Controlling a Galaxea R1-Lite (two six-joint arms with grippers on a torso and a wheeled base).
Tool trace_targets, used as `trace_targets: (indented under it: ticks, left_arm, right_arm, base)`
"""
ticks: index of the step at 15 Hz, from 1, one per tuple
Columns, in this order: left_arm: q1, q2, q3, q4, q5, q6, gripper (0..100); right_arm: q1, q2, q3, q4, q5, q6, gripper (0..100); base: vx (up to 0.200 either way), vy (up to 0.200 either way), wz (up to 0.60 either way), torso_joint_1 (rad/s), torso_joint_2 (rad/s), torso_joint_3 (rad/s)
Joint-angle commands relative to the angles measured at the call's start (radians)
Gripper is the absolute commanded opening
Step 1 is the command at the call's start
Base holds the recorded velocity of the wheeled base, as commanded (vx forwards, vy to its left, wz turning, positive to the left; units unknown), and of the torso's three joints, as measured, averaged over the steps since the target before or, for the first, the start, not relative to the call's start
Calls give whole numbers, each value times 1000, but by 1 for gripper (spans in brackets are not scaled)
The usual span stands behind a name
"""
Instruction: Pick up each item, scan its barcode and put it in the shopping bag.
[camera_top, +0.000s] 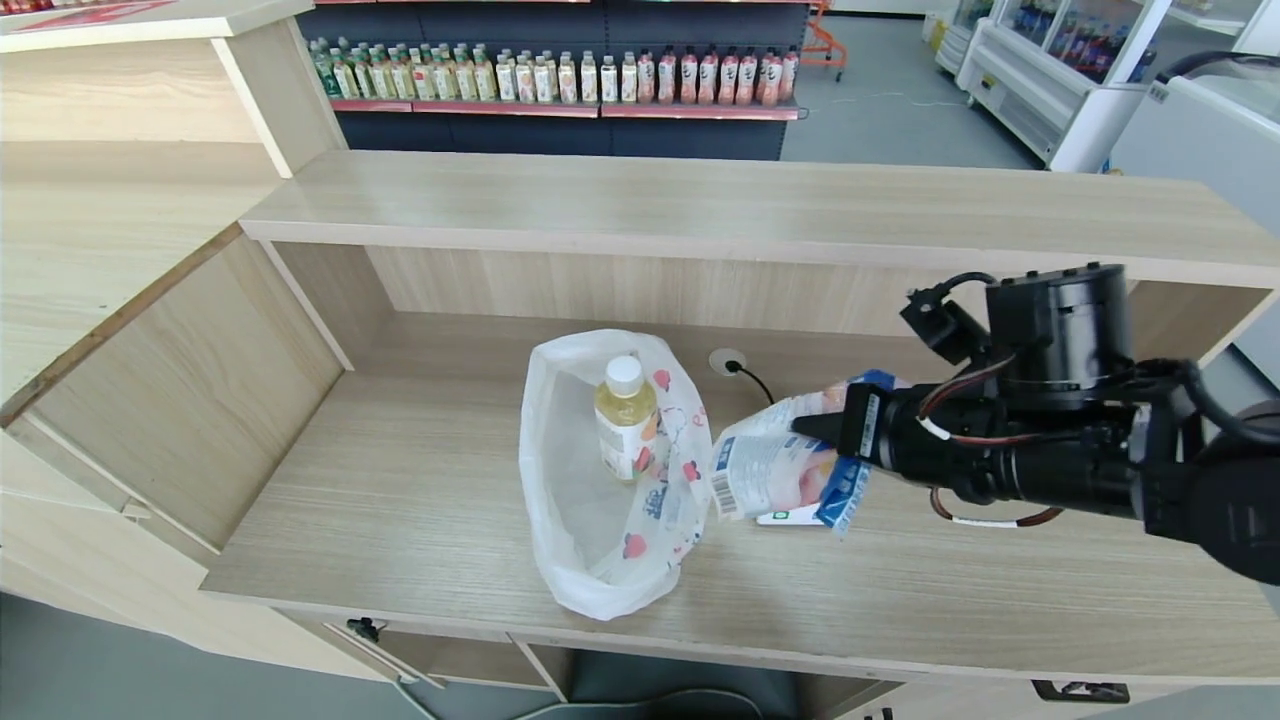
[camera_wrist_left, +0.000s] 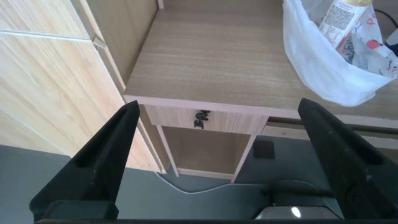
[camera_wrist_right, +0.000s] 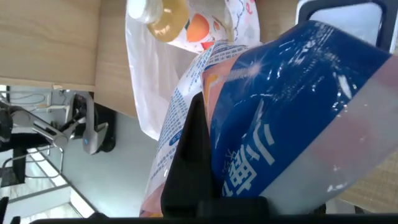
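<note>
1. Counter (camera_top: 420, 500): a wooden work surface with a raised ledge along its far side. All task items sit in its middle.
2. Shopping bag (camera_top: 570, 520): white printed plastic, lying at centre with its mouth spread open and facing up. Judged ready to take a drop from the right without a second hand holding it.
3. Left gripper (camera_wrist_left: 217, 106): fingers spread wide with nothing between them. It is parked off the near edge of the counter, to the left of the bag, out of the working path.
4. Right gripper (camera_top: 822, 428): clamped on a blue-and-pink packet (camera_top: 775, 460), which it holds above the counter. The packet is hard against the bag's right rim, though I cannot confirm contact. Its barcode label (camera_top: 735, 490) faces near-left and up, which I judge to be a scanning pose or one just after scanning.
5. Bottle (camera_top: 626, 418): white cap, yellow drink, leaning inside the bag at its far end. That makes one item bagged.
6. Small white flat object (camera_top: 790, 517): on the counter beneath the packet. Possibly the scanner, but I cannot tell.
7. Cable port (camera_top: 727, 362): set in the counter beyond the packet, with a black lead running out of it.
</note>
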Motion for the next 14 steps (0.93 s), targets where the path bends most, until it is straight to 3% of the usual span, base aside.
trace_targets:
  ticks: [1,4,14]
  left_arm:
    - [0,0,0,0,0,0,100]
    - [0,0,0,0,0,0,100]
    - [0,0,0,0,0,0,100]
  right_arm:
    - [33,105,-29,-1,-10,1,0]
    - [93,189,-106,-3,-32,33,0]
    - [137,390,-269,-3,-73,32,0]
  base:
    - [0,0,0,0,0,0]
    - [0,0,0,0,0,0]
    - [0,0,0,0,0,0]
